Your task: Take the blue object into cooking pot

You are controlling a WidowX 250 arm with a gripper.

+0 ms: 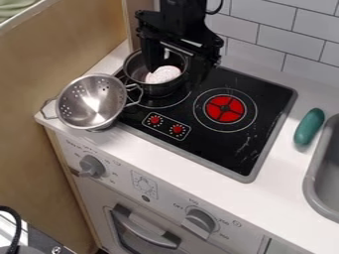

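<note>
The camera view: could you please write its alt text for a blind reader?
Black gripper hangs over a dark metal pot holding a pale object on a black toy stove; silver perforated metal colander left, teal oblong object beside grey sink right.

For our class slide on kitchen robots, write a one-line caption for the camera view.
A robot claw hangs over a dark pot; a teal object lies beside the sink.

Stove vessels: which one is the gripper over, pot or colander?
The dark pot, the one with a pale object inside. The gripper hangs right over it; the perforated steel colander sits off to the picture's left.
</note>
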